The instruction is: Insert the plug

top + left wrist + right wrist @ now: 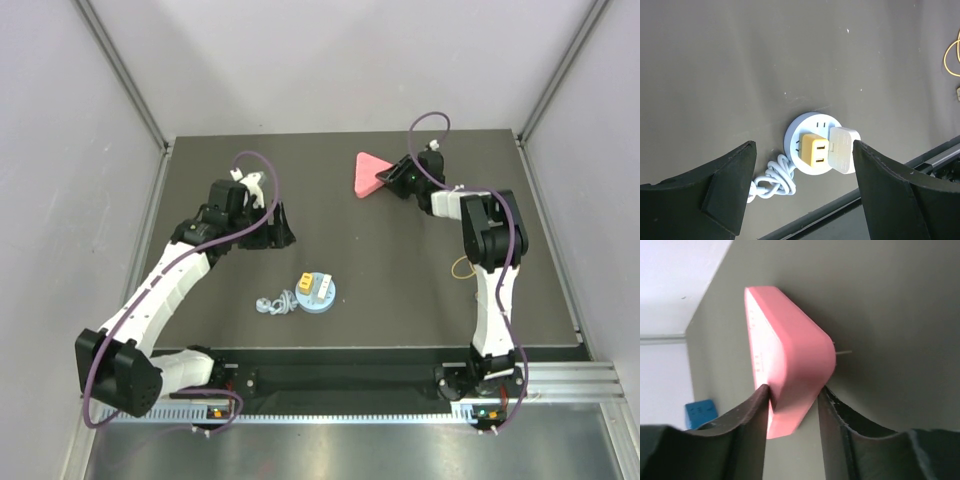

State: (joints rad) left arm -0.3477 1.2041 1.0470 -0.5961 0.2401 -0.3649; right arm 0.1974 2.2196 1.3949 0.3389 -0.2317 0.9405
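Pink plug [790, 350] clamped in the outstretched right pincer [794, 389].

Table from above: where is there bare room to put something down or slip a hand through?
Bare: the middle stretch between the left gripper and the pink wedge, and the patch between the socket and the yellow loop. Crowded: around the socket with its cord, and the far right, where the right gripper clamps the wedge.

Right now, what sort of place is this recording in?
Probably a lab robot test cell: plain white panels on aluminium posts enclose a dark table with a round white socket hub and a pink plug.
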